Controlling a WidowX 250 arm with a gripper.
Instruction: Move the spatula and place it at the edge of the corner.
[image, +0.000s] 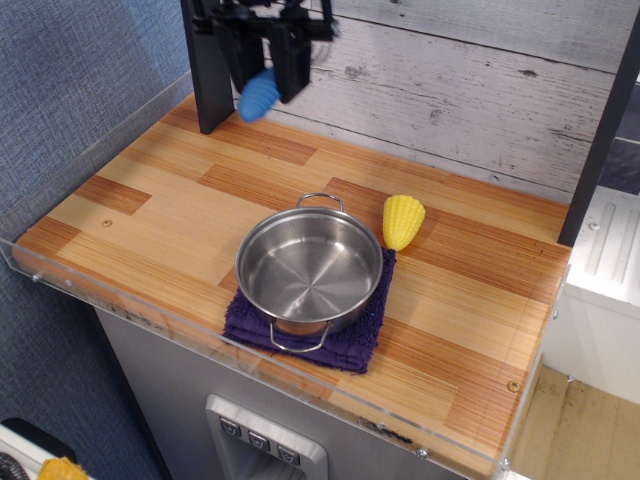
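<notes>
The gripper, closed on the blue-handled spatula, hung high at the table's 11 o'clock, the screw-marked corner lying toward 4 o'clock.

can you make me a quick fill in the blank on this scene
1. The tool holds the spatula by its ____ handle, up off the table.
2. The pot sits on a ____ cloth.
3. The corn lies to the pot's upper ____ in the picture.
4. Inside, the pot is ____.

Missing words: blue; purple; right; empty
</notes>
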